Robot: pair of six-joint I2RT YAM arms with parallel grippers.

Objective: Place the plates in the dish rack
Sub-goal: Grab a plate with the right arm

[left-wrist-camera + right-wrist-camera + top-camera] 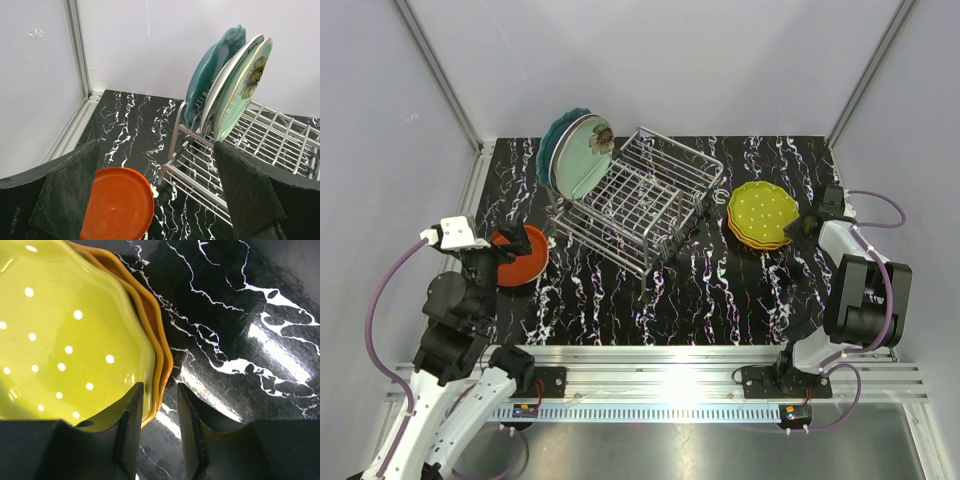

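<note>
Plates (75, 340), rims inside right end effector (159, 390)

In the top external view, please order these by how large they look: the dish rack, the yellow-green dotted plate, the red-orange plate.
1. dish rack
2. yellow-green dotted plate
3. red-orange plate; it is partly covered, so places 2 and 3 are unsure.

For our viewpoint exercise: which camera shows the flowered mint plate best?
The left wrist view: the flowered mint plate stands large and close in the dish rack, its print clear. The top external view shows it smaller, from above. The right wrist view misses it, showing the dotted plates instead.
</note>
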